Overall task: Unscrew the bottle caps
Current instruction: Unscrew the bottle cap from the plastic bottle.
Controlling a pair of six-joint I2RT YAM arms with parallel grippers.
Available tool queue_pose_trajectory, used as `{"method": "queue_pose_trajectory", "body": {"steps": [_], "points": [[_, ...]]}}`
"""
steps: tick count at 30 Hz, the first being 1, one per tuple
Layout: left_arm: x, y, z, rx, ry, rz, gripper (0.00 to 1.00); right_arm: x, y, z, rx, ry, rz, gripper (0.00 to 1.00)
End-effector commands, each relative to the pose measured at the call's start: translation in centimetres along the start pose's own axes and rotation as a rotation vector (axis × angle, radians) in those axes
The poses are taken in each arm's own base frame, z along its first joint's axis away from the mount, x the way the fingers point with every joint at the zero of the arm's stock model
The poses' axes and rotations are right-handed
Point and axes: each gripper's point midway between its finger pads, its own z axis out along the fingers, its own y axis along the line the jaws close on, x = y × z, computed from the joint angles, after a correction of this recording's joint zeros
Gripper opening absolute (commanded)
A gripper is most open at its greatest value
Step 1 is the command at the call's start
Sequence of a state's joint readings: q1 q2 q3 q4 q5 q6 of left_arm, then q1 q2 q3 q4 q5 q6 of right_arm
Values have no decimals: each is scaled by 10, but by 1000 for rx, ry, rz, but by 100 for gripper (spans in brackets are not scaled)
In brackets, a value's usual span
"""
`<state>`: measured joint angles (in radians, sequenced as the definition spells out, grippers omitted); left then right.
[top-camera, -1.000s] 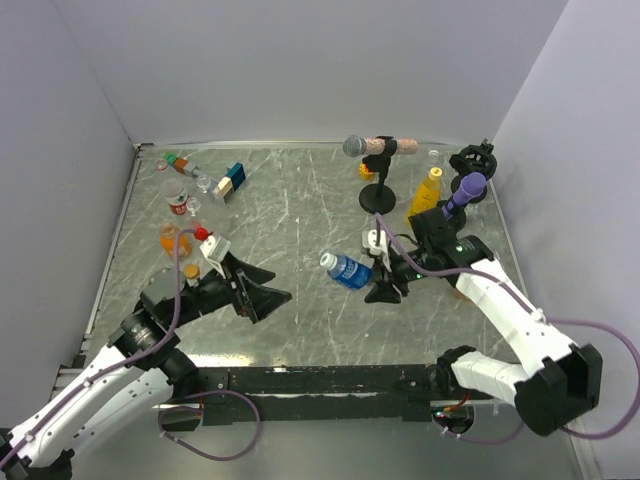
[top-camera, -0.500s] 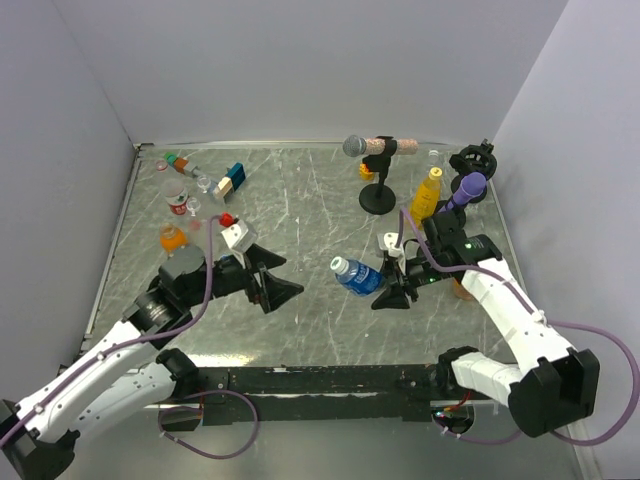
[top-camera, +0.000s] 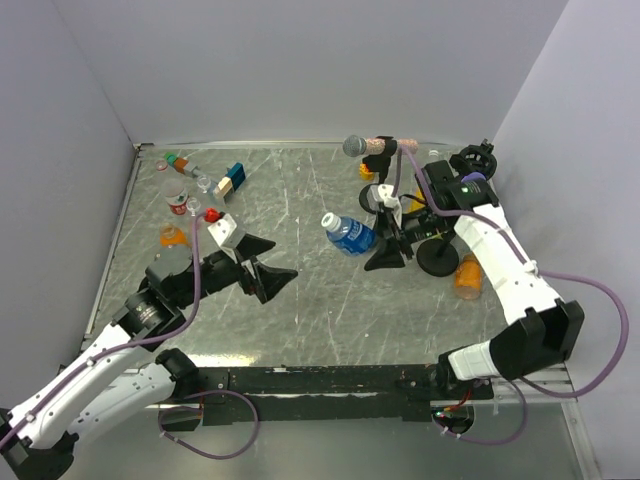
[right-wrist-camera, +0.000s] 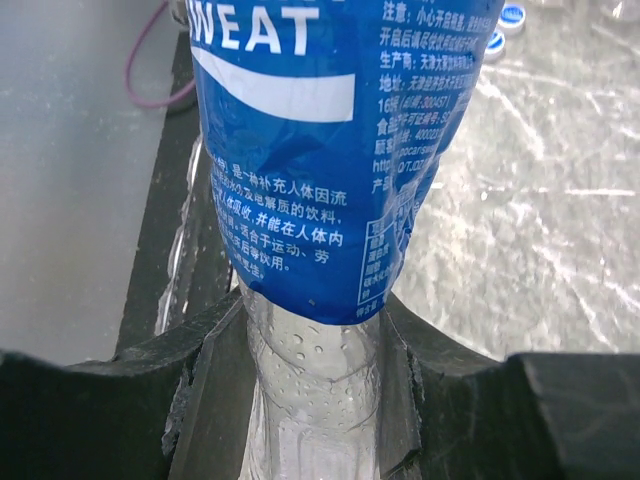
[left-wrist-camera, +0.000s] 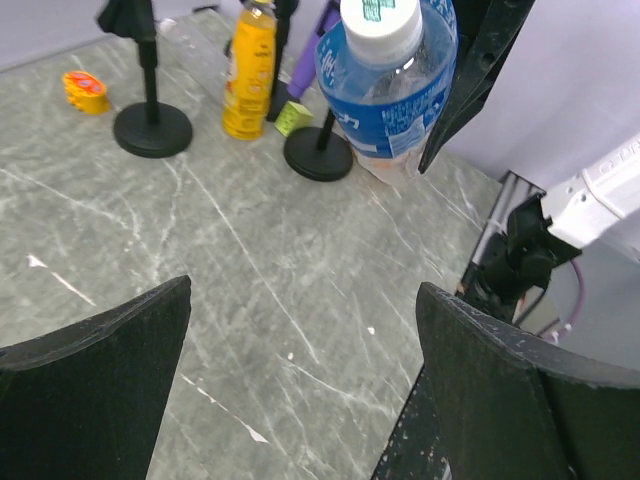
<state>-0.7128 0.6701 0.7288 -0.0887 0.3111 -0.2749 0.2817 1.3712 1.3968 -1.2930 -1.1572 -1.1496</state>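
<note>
Right arm has swung the blue-label bottle (top-camera: 350,235) up and farther back since the earlier frame. The left arm has shifted slightly farther back after it.

Far left on the table (top-camera: 300,310):
- a squat orange bottle (top-camera: 172,237)
- a clear bottle with a red label (top-camera: 178,205)
- coloured blocks (top-camera: 232,180) further back

Left gripper (top-camera: 272,262) hangs over mid-table. Its jaws are spread wide with nothing between them, and the wrist view shows only bare table between the two fingers (left-wrist-camera: 100,380). It points at the bottle but is well apart from it.

The blue-label bottle is centre-right, off the table and tilted. Its white cap (top-camera: 328,220) is still on and faces the left gripper; the left wrist view shows it clearly (left-wrist-camera: 380,22).

Right gripper (top-camera: 385,245) is clamped narrow on the bottle's clear end just past the label. In the right wrist view both fingers (right-wrist-camera: 205,380) press against the plastic.

Behind and to the right:
- a black mic stand (top-camera: 378,197) carrying a microphone (top-camera: 365,147)
- a second stand base (top-camera: 440,262)
- a yellow bottle (left-wrist-camera: 248,70) standing upright between the stands, capped
- another orange bottle (top-camera: 467,275) lying beside the right arm, at the far right
</note>
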Motion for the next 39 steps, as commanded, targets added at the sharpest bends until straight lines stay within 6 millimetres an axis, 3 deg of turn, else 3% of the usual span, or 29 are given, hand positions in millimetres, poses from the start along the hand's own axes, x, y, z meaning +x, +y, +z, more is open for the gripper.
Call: {"method": "queue_pose_trajectory", "body": {"steps": [1,12,17,21,31,39], "points": [[-20,10,-4,-74,-43,2,97,-15,16,3,-91,-50,66,34],[-45,15,-4,12,-65,-127,97,-7,15,10,-48,-1,22,34],[-54,1,-5,139,-61,-199,97,2,21,11,-39,7,10,34],[-55,-1,-7,138,-56,-213,97,14,27,11,-17,48,-3,33],[-32,0,-3,131,43,-245,98,43,37,9,48,142,-48,34],[-13,-28,18,156,135,-207,96,56,41,8,85,159,-73,34]]}}
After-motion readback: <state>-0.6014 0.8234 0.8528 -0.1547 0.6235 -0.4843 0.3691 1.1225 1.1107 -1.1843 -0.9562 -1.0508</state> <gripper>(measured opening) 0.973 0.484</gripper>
